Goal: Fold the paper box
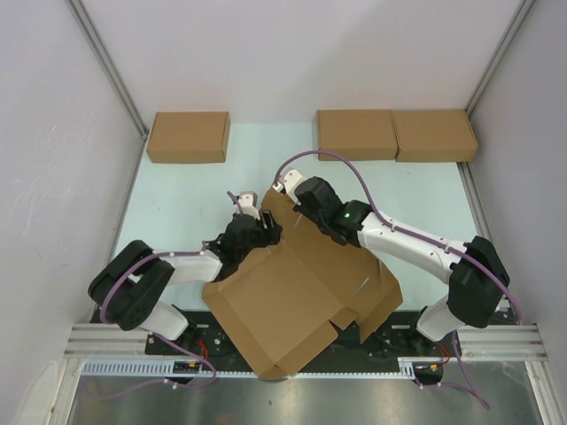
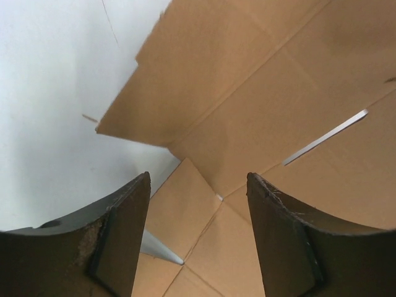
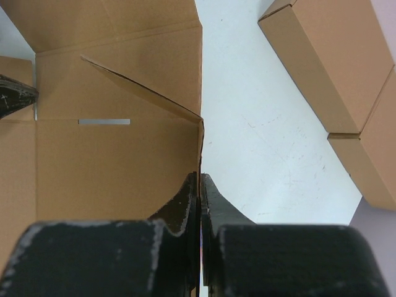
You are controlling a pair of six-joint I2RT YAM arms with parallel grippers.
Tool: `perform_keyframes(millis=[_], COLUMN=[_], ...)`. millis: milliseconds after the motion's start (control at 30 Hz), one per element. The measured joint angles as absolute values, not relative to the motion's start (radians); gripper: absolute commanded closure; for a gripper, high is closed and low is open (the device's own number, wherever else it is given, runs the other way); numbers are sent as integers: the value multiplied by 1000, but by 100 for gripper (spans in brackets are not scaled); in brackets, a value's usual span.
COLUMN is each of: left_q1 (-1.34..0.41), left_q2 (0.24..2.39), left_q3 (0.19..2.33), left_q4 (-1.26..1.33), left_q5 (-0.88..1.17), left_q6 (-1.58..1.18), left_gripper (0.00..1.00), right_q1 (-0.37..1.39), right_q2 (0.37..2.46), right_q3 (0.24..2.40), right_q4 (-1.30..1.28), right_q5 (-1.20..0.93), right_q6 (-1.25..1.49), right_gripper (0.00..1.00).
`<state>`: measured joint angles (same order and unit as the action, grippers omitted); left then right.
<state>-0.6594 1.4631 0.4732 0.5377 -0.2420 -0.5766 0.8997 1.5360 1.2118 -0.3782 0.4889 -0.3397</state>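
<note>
Workpiece location: the paper box (image 1: pixel 292 301) lies partly unfolded on the table (image 1: pixel 177 204), toward 6 o'clock in the top view. Its nearest corner overhangs the table edge by the arm bases. The broad panels lie nearly flat. One narrow flap stands raised at the sheet's 12 o'clock end, between the two arms.

Right gripper (image 1: pixel 288 202): it reaches in from 4 o'clock to the raised flap. In the right wrist view the right gripper (image 3: pixel 199 204) is clenched, and its fingers (image 3: pixel 182 207) are pressed together on the thin edge of a cardboard panel (image 3: pixel 111 154). That edge runs straight up out of the jaws. A narrow slit (image 3: pixel 104 122) shows in the panel, at 10 o'clock from the fingertips.

Left gripper (image 1: pixel 261 228): it reaches in from 8 o'clock to the same end of the sheet. In the left wrist view the left gripper (image 2: pixel 198 241) is released. Its fingers (image 2: pixel 124 241) stand wide apart with only cardboard creases and a sliver of table between them. No panel is pinched. The same slit (image 2: pixel 325 137) shows at 2 o'clock from the fingers.

Other items: three closed cardboard boxes sit along the 12 o'clock edge of the table, well apart from the workpiece. One box (image 1: pixel 188 136) is at 11 o'clock. Two more (image 1: pixel 356 134) (image 1: pixel 434 135) are at 1 o'clock and sit side by side, touching.
</note>
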Motion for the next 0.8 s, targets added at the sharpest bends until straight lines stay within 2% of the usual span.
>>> perform_keyframes(millis=[167, 267, 333, 400, 467, 567, 733, 800], left_q1=[-659, -658, -656, -654, -653, -653, -645, -635], left_q2=[1509, 1528, 1530, 1530, 1530, 1523, 1485, 1478], left_q3=[476, 476, 476, 476, 476, 478, 488, 504], left_q4=[516, 505, 504, 504, 503, 488, 440, 423], left_q5=[-212, -200, -196, -194, -189, -192, -210, -208], left_q6=[-575, -575, -575, -575, -575, -569, -564, -551], left_gripper=[36, 44, 46, 42, 32, 26, 24, 30], right_q1=[900, 900, 900, 900, 900, 900, 900, 900], right_q2=[1534, 1534, 1534, 1533, 1533, 1533, 1533, 1533], right_q3=[1212, 1212, 1212, 1212, 1212, 1212, 1212, 1212], right_q4=[-386, -390, -392, -392, -392, -392, -392, -392], right_q5=[489, 490, 490, 492, 492, 490, 490, 490], right_q6=[-339, -340, -340, -340, -340, -340, -336, -336], right_gripper=[100, 100, 100, 100, 100, 100, 100, 100])
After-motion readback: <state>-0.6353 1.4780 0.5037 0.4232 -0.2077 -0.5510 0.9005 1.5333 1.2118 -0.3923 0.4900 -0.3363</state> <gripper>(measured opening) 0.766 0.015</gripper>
